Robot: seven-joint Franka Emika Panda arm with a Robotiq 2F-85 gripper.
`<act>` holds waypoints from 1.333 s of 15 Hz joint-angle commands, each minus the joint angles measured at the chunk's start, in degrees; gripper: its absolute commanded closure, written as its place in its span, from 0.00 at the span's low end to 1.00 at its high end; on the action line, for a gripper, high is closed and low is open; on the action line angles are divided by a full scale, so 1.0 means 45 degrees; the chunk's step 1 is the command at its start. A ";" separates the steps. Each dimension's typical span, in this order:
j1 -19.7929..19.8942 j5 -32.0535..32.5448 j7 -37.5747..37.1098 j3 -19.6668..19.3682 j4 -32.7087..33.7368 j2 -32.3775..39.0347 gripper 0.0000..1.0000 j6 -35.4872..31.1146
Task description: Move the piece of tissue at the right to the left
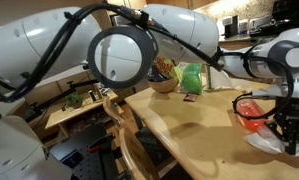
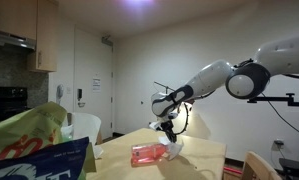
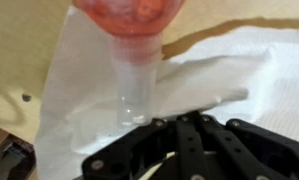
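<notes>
Hand (image 3: pixel 189 125) hovers low over tissue (image 3: pixel 79 110) beside bottle (image 3: pixel 137 60), gripper shut.

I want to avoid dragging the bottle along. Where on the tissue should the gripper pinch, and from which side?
Probably the bare, creased stretch of the tissue beside the pink bottle, coming straight down from above. The sheet is partly raised off the table and the bottle's clear neck seems to rest across it, so a pinch away from the neck looks safest.

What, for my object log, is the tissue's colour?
White; the tissue shows best in the wrist view.
</notes>
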State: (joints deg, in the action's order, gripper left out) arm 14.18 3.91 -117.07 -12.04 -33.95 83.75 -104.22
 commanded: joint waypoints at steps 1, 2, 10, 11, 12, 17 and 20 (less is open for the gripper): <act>-0.0537 0.0586 -0.1212 -0.0597 0.1088 0.0189 1.00 -0.0398; -0.0666 0.0778 -0.1690 -0.0747 0.1274 0.0147 1.00 -0.0362; -0.0802 0.1725 -0.3458 -0.1238 0.3615 0.0226 1.00 0.0109; -0.0855 0.1712 -0.3742 -0.1352 0.3171 -0.0109 1.00 -0.0191; -0.0844 0.1813 -0.4061 -0.1369 0.2904 -0.0401 1.00 -0.0353; -0.0758 0.2031 -0.4949 -0.1599 0.3006 -0.0618 1.00 -0.0280; -0.0801 0.2109 -0.5071 -0.1552 0.3008 -0.0660 1.00 -0.0317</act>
State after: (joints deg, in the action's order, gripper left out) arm 11.09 12.43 -137.69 -18.76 -20.41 81.51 -105.68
